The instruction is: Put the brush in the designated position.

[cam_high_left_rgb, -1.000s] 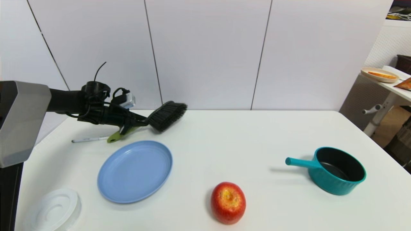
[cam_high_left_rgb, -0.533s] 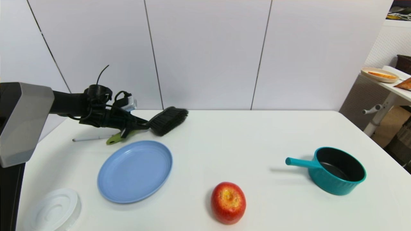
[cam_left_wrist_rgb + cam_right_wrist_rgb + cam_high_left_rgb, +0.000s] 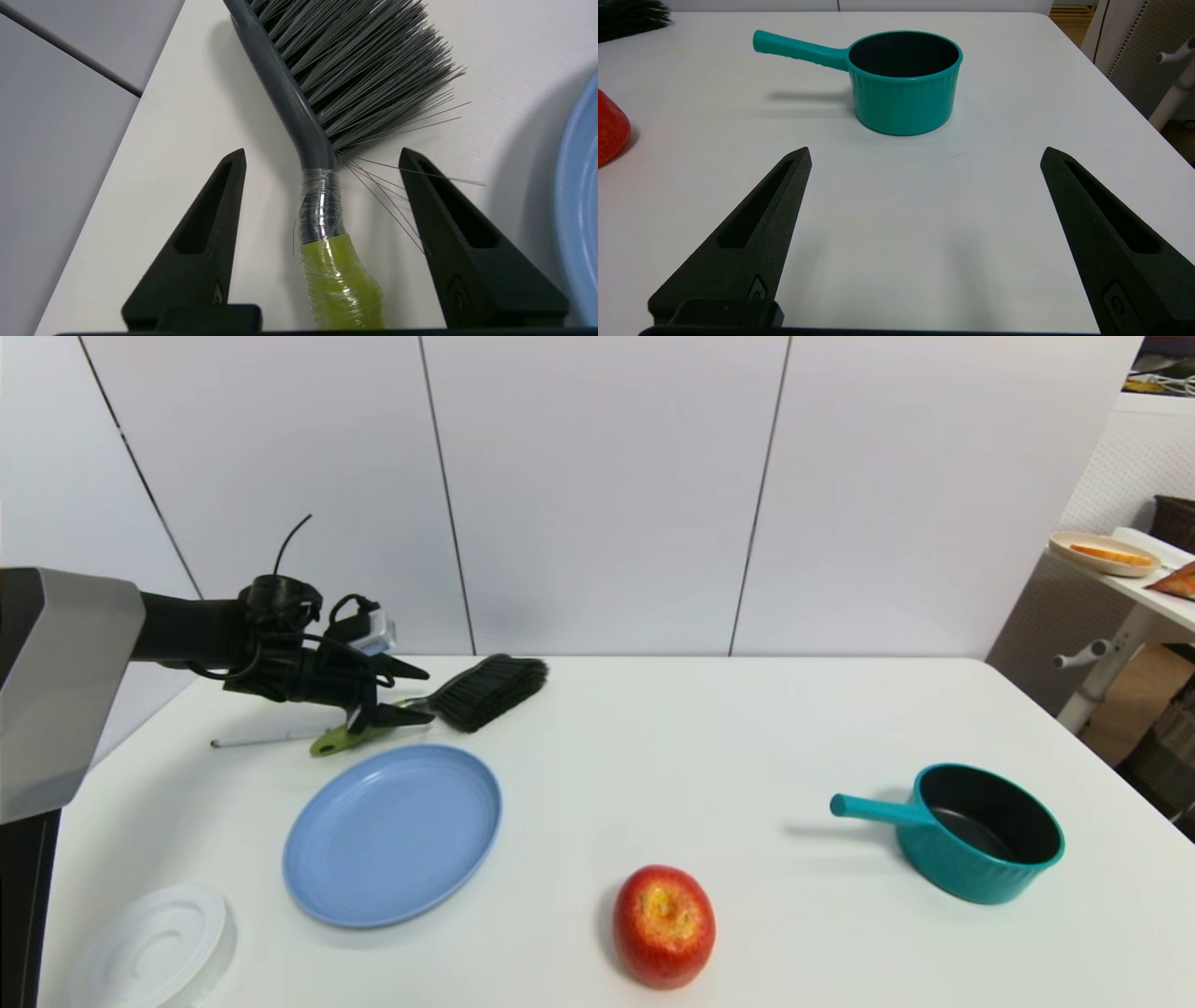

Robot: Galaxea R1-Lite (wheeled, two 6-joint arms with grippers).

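Your brush [image 3: 439,705] lies on the white tabletop [image 3: 709,737] at its far left, near the back wall, with the dark bristles [image 3: 359,70] fanned out toward the table's middle and the lime-green handle [image 3: 338,284] pointing back toward the left edge. In the left wrist view you can see clear film wound around the grey neck where it meets the green grip, and a few stray bristles trailing off to one side.

Your left pincer [image 3: 411,695] sits over that neck with its two black fingers [image 3: 201,238] spread wide, one on each side of the handle and neither touching it, so nothing is pinched.

Just beside the handle's end lies a thin white pen [image 3: 261,740], and the round blue plate [image 3: 392,833] rests right in front of the brush, its rim close to the bristles. Nearer you, a white lid [image 3: 154,947] sits at the left corner, a red apple [image 3: 664,924] toward the middle, and a teal saucepan [image 3: 980,845] well apart on the right.

Your right pincer [image 3: 924,156] hovers low over bare tabletop facing that saucepan, its fingers spread wide and empty
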